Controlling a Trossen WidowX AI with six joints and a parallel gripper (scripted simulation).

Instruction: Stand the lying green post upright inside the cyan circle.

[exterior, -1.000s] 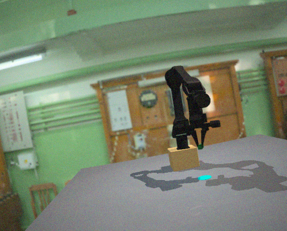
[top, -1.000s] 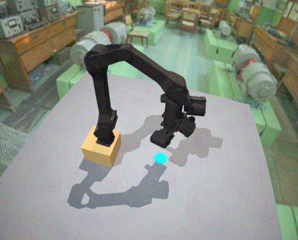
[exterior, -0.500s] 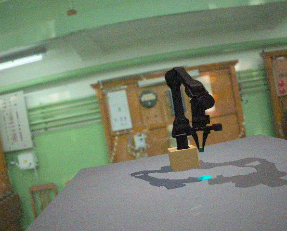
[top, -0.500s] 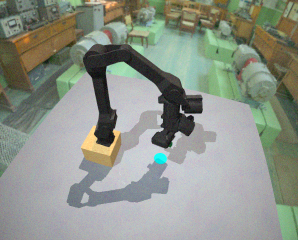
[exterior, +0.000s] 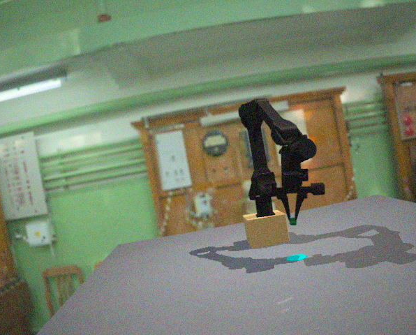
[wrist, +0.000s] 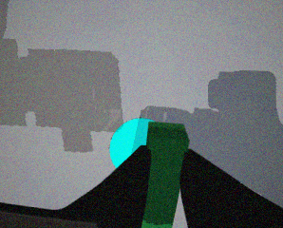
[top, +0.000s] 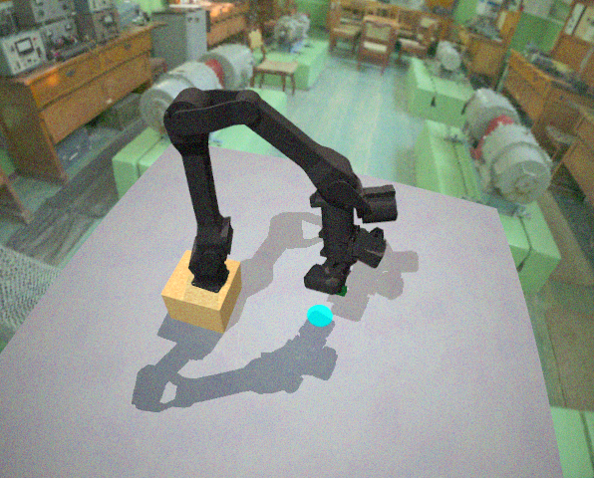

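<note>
Top view: fingers point(top: 338, 286) pinch the green post point(top: 343, 291), held just behind the cyan circle point(top: 319, 315); the wooden base block point(top: 202, 297) sits well left of the circle, not in the way.
Exterior view: post point(exterior: 292, 220) hangs above the surface point(exterior: 236, 295), clear of the circle point(exterior: 296, 257).
Wrist view: post point(wrist: 163, 184) overlaps the circle's point(wrist: 125, 142) right edge.
Risk: lowering off-centre could land it on the rim and topple it.
</note>
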